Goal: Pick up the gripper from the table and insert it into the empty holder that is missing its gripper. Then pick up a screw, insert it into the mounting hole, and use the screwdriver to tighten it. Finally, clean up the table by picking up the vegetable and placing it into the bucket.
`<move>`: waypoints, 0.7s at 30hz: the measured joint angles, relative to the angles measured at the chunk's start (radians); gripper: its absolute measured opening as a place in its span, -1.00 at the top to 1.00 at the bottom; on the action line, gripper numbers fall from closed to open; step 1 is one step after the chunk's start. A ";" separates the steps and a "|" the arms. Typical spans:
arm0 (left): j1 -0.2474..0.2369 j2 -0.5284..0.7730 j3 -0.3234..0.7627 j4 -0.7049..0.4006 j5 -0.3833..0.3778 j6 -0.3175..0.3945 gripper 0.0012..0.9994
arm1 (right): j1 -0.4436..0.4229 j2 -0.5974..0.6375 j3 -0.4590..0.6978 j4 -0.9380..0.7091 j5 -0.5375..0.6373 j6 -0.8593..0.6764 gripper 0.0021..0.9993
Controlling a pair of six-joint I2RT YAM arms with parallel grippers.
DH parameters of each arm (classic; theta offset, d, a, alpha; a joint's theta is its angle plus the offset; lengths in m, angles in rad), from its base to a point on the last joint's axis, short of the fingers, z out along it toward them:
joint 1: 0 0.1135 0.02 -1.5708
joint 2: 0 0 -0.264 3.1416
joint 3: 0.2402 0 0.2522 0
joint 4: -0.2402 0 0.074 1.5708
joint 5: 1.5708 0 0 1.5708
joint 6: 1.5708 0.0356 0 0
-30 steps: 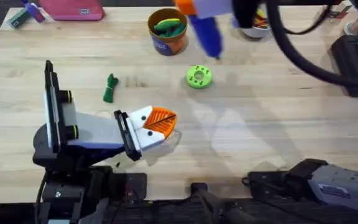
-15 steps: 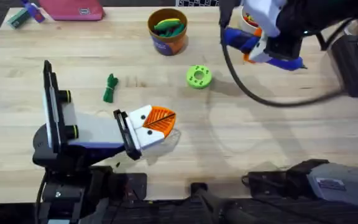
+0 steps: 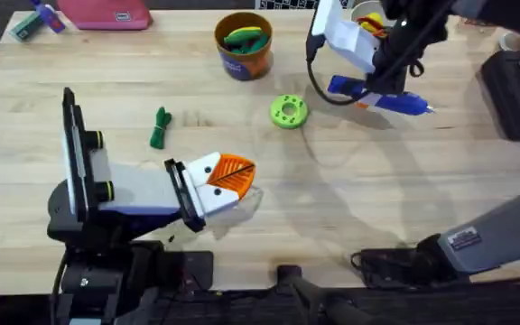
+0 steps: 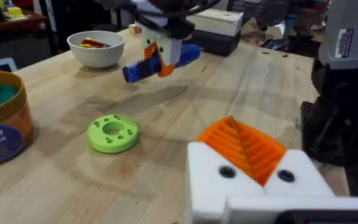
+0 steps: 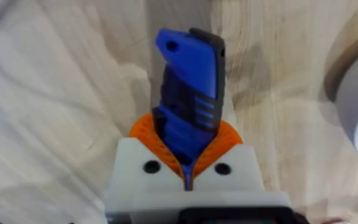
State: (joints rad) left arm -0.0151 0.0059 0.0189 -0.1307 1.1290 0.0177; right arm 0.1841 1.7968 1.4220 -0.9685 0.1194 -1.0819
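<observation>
Screwdriver, the blue cylindrical electric one [image 3: 379, 96], has come down near the table beside your lime green disc holder [image 3: 288, 111], clamped in the right gripper [image 5: 187, 163]; left gripper [image 4: 252, 167] seems closed, empty.

green holder [image 4: 112, 133] on table [image 4: 73, 186], blue screwdriver [image 4: 160, 62] held beyond

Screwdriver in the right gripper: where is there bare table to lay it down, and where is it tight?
The widest bare wood lies right of the left gripper and below the holder. Another bare patch separates the vegetable from the holder. It is crowded along the far edge, where the bucket, white bowl and right gripper with the screwdriver cluster.
</observation>
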 joint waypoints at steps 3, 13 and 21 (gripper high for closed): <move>0.000 0.000 0.000 0.000 0.000 0.000 0.99 | -0.024 0.043 0.000 0.015 0.000 -0.004 0.96; 0.000 0.000 0.000 0.000 0.000 0.000 0.99 | -0.079 0.103 0.000 0.041 0.003 -0.004 0.96; 0.000 0.000 0.000 0.000 0.000 0.000 0.99 | -0.079 0.102 0.002 0.040 0.014 -0.005 -0.46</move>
State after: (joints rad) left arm -0.0151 0.0059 0.0189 -0.1307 1.1290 0.0174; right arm 0.1055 1.8992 1.4239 -0.9287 0.1337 -1.0871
